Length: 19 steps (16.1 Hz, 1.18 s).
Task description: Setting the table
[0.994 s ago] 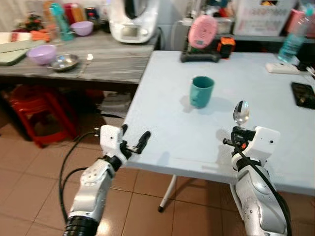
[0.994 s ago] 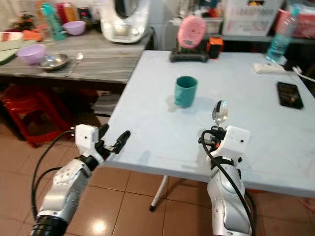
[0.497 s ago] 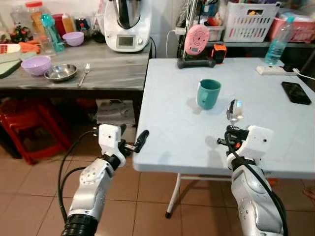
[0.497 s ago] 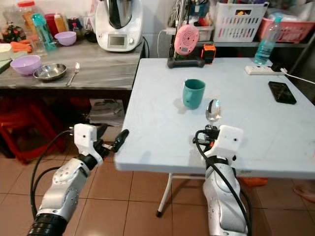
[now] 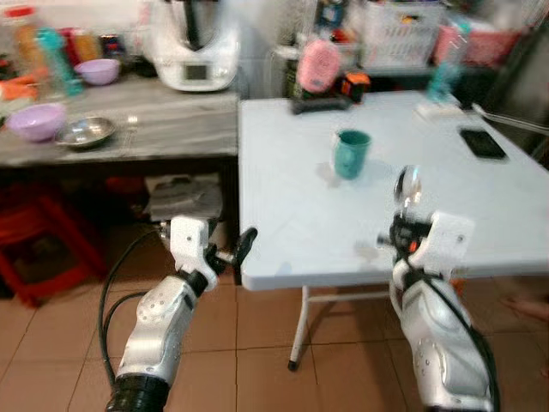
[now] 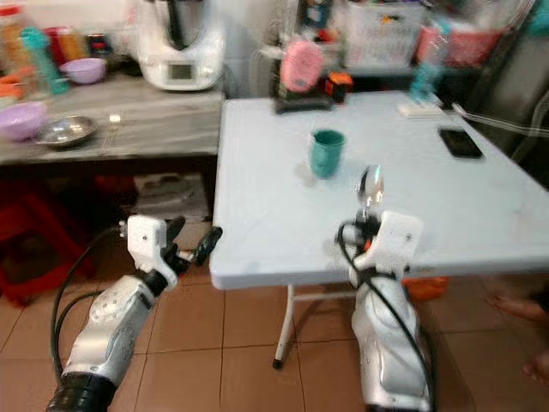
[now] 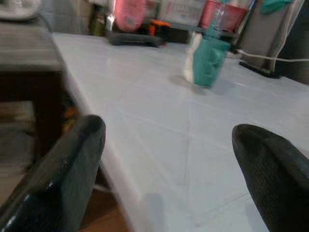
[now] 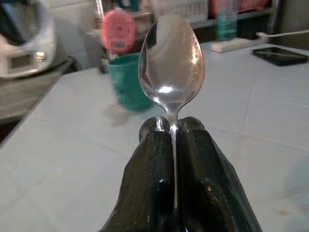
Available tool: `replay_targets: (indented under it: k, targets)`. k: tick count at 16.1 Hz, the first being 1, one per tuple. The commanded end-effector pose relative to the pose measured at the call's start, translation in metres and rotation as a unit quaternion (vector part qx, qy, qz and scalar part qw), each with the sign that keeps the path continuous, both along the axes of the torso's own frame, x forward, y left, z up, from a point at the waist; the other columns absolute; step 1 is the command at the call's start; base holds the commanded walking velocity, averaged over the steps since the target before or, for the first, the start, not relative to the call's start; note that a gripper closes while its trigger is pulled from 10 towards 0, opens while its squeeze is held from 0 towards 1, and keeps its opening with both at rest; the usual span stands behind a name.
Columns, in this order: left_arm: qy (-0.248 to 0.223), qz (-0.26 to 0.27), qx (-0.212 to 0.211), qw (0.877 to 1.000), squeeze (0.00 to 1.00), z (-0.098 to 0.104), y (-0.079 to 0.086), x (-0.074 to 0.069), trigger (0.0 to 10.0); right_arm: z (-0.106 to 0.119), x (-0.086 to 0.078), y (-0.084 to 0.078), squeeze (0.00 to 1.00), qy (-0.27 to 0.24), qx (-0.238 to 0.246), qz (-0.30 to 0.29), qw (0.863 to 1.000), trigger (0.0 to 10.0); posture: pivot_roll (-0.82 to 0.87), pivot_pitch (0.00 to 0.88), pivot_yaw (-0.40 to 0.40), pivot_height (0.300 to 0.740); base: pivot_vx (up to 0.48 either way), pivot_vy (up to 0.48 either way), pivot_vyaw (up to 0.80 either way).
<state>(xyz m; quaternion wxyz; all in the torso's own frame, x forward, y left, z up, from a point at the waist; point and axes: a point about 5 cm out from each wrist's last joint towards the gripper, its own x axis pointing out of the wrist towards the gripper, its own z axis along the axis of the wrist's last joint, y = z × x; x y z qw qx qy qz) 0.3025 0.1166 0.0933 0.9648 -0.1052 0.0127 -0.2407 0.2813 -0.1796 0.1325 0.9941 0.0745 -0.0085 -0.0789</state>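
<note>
Barely started: a teal cup point(image 5: 351, 153) the only tableware on the white table point(image 5: 283, 223), spoon point(image 8: 171, 63) pinched upright in right gripper point(image 8: 172, 126), left gripper point(image 7: 169, 159) spread wide and empty.

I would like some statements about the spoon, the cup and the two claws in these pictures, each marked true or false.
1. The right claw is shut on the spoon. True.
2. The spoon's bowl points downward. False: it stands up above the fingers.
3. The green cup lies on its side. False: it stands upright on the white table.
4. The left claw is open and holds nothing. True.
5. A dark phone lies on the white table. True.
</note>
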Motion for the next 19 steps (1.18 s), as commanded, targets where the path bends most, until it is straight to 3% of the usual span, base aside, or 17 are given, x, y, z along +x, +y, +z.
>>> replay_targets:
  k: [1,11,19]
  targets:
    - [0.0,0.007,0.01,1.0,0.0,0.0,0.007,0.0,10.0,0.0,0.0,0.002,0.0,-0.001,0.002,0.0,1.0,10.0,-0.09,0.0,0.038,0.74,0.0,0.398,0.0]
    - [-0.005,0.039,0.024,0.999,0.0,0.0,0.012,0.005,10.0,-0.001,-0.003,0.003,0.0,-0.01,-0.007,0.013,1.0,10.0,-0.1,0.0,0.041,0.74,0.0,0.395,0.0]
    - [-0.025,0.121,0.058,0.991,0.0,0.001,0.033,0.008,10.0,-0.003,-0.012,-0.004,0.0,-0.015,-0.04,0.015,0.999,10.0,-0.1,0.0,0.04,0.74,0.0,0.396,0.44]
